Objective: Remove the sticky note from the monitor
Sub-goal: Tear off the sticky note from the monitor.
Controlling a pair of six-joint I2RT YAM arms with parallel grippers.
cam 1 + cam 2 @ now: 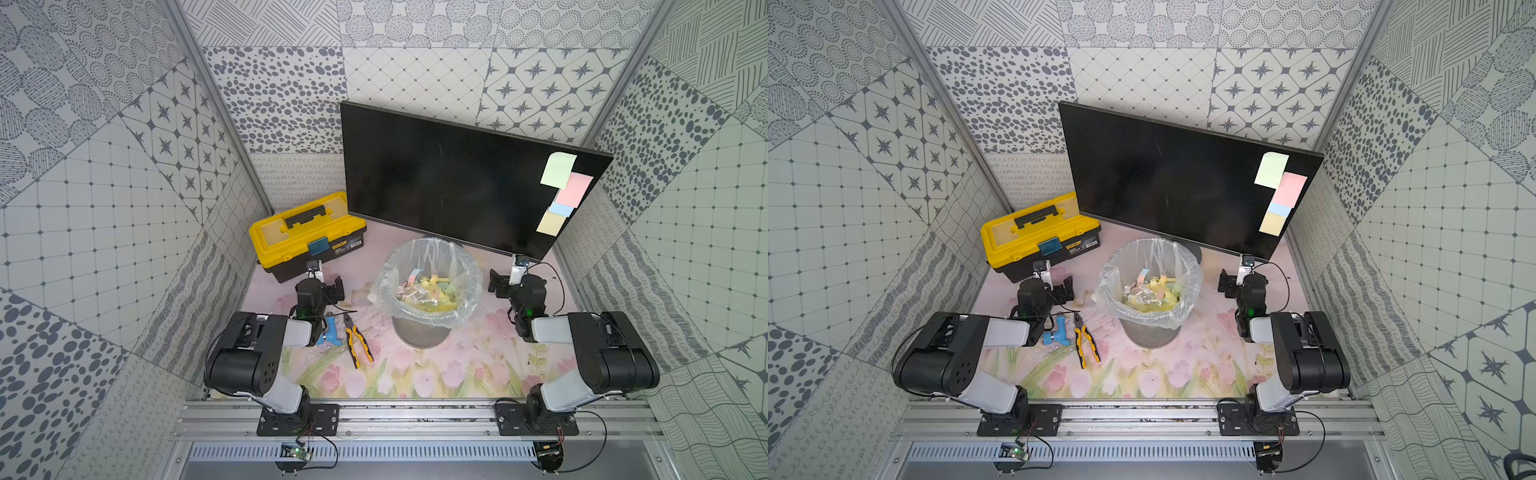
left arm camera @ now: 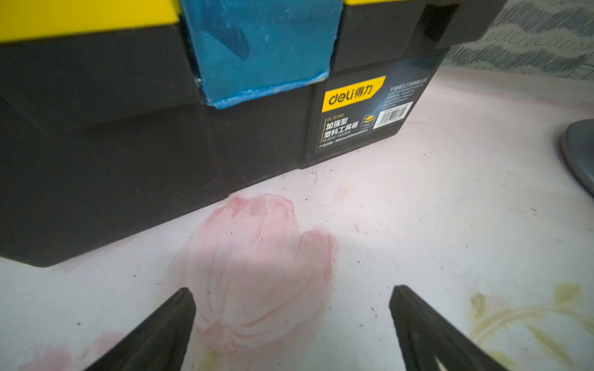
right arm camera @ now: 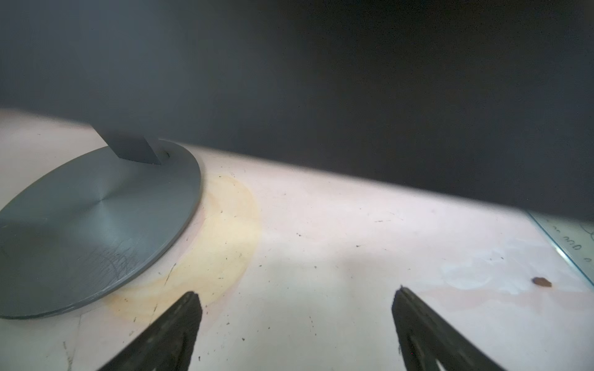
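Observation:
The monitor [image 1: 436, 174] [image 1: 1154, 174] stands at the back right, its black screen facing the arms. Down the screen's right side runs a column of several sticky notes: green [image 1: 558, 169] [image 1: 1271, 169], pink [image 1: 574, 190], blue [image 1: 562, 209] and yellow [image 1: 550, 224]. My right gripper [image 1: 496, 282] [image 3: 297, 295] is low over the table below the screen's right corner, open and empty, with the round grey stand base [image 3: 90, 231] beside it. The left gripper [image 1: 334, 286] [image 2: 291, 295] is open and empty too, in front of the toolbox.
A yellow and black toolbox [image 1: 307, 232] [image 2: 128, 128] sits at the back left. A bin with a clear liner [image 1: 430, 282], holding crumpled notes, stands mid-table before the monitor. Yellow-handled pliers [image 1: 357, 338] and a blue tool [image 1: 332, 328] lie by the left arm.

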